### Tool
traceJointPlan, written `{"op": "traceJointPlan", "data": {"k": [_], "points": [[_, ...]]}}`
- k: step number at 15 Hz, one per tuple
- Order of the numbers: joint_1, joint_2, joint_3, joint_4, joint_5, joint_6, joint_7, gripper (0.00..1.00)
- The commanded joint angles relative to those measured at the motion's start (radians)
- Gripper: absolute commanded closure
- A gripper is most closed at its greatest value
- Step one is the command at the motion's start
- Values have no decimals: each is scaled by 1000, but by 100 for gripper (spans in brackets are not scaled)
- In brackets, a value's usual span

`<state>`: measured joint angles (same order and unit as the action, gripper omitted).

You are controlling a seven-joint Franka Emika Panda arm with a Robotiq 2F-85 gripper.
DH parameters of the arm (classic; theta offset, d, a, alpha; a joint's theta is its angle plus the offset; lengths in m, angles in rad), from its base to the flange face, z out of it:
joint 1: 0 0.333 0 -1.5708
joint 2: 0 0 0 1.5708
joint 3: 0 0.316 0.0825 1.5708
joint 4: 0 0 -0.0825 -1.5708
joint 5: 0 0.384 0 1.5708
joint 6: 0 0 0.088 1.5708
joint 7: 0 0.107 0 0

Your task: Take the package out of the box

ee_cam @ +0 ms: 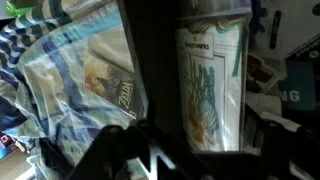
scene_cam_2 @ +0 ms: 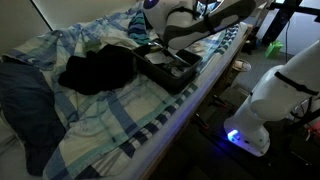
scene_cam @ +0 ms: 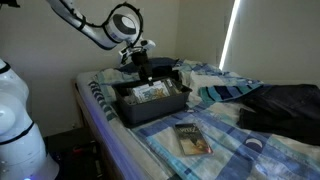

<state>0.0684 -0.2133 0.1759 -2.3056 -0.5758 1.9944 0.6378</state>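
Note:
The box [scene_cam: 150, 110] is a shallow dark grey bin on the bed, seen in both exterior views [scene_cam_2: 172, 72]. The package [ee_cam: 212, 85] is a pale flat packet with printing that lies inside the box. It shows as pale contents in an exterior view [scene_cam: 150, 92]. My gripper [scene_cam: 140, 66] hangs just above the box's far part and also shows in an exterior view [scene_cam_2: 160, 45]. In the wrist view its dark fingers [ee_cam: 190, 152] stand apart on either side of the package's lower end. The gripper looks open and holds nothing.
A brownish picture packet [scene_cam: 192, 140] lies on the plaid blanket in front of the box, left of the box wall [ee_cam: 150, 70] in the wrist view [ee_cam: 110, 85]. Dark cloth bundles [scene_cam: 280, 105] [scene_cam_2: 100, 70] lie beside the box. The bed edge [scene_cam_2: 200, 100] is close.

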Motion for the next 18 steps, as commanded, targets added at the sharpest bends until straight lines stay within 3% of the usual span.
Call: {"op": "traceJointPlan", "data": {"k": [1, 7, 18], "points": [[-5, 0, -1, 8, 1, -18, -5, 51], [-7, -4, 0, 10, -5, -19, -5, 98], [-19, -93, 1, 41, -1, -60, -3, 99]]}}
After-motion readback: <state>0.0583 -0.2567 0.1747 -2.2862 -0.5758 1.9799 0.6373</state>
